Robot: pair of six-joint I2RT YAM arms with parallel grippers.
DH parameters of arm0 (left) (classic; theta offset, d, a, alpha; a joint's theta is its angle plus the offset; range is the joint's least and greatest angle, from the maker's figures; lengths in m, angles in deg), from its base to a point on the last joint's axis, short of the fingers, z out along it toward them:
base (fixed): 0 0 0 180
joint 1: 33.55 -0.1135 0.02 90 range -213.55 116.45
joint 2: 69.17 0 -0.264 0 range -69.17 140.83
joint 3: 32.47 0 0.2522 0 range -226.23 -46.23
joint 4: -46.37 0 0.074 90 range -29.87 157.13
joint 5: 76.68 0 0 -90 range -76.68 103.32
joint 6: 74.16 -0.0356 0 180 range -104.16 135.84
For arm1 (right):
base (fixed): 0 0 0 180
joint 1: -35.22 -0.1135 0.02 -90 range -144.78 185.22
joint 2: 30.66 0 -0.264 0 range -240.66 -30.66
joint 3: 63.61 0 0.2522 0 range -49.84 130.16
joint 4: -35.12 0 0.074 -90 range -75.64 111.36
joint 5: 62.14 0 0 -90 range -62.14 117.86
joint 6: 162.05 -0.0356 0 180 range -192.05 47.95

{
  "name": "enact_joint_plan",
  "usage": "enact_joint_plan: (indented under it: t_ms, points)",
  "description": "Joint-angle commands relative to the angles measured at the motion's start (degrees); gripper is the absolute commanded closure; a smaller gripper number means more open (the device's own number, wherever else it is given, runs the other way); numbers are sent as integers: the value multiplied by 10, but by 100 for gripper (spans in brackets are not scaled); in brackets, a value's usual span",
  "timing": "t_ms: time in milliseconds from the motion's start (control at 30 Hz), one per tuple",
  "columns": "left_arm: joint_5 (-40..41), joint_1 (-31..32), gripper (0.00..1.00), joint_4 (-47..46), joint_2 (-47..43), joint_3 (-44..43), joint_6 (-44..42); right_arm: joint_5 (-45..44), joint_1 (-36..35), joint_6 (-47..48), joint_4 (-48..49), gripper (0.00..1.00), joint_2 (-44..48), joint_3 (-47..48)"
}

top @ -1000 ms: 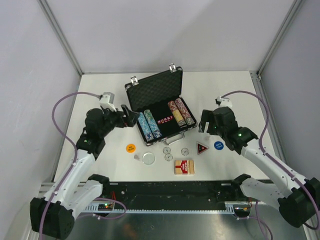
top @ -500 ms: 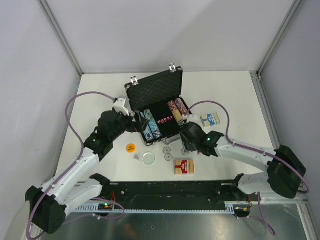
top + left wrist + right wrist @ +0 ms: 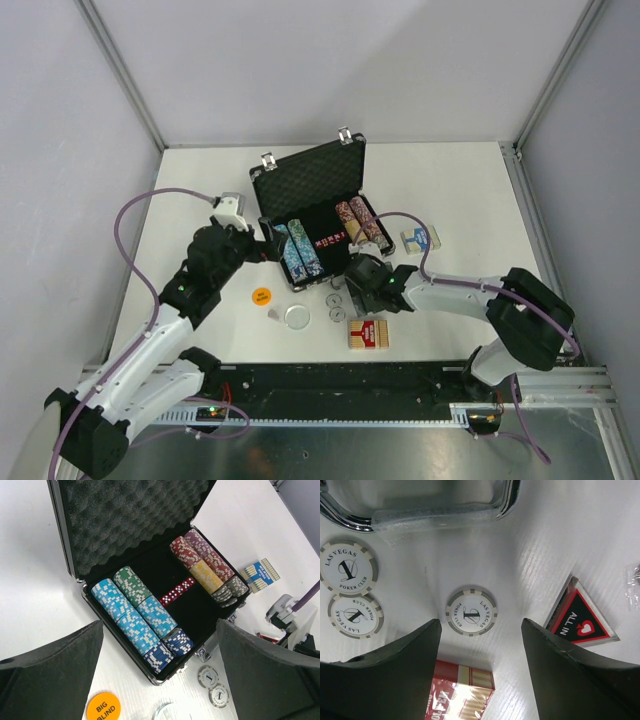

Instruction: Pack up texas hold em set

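Chip rows (image 3: 135, 615) and red dice (image 3: 177, 591) sat in the open briefcase (image 3: 135, 515), while white chips (image 3: 471, 612), decks (image 3: 367, 334) and buttons (image 3: 260, 295) lay outside it, with the left gripper (image 3: 160, 630) and right gripper (image 3: 480, 625) both spread-fingered.

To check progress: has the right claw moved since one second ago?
Yes. The right claw moved left, from beside the case to the chips before it.

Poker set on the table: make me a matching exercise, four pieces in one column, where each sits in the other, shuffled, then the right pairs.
1. red dice
2. Big Blind button
3. blue card deck
4. red card deck

A. on the table, right of the case
B. on the table, farthest in front of the case
C. inside the case, between chip rows
D. off the case's front left corner

Pairs: 1-C, 2-D, 3-A, 4-B
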Motion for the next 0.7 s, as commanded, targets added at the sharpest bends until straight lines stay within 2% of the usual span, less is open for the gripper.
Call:
enact_joint_plan:
  t_ms: [0,267,433,667]
  points:
    - [10,3,0,-2,-5,0,2,16,-3,-4,19,29,-16,19]
    - [17,4,0,2,2,-1,14,39,3,-2,26,39,-48,19]
    - [18,4,0,4,7,-6,11,58,13,-5,25,55,-57,20]
    - [22,4,0,6,4,-6,7,64,13,-6,22,66,-43,20]
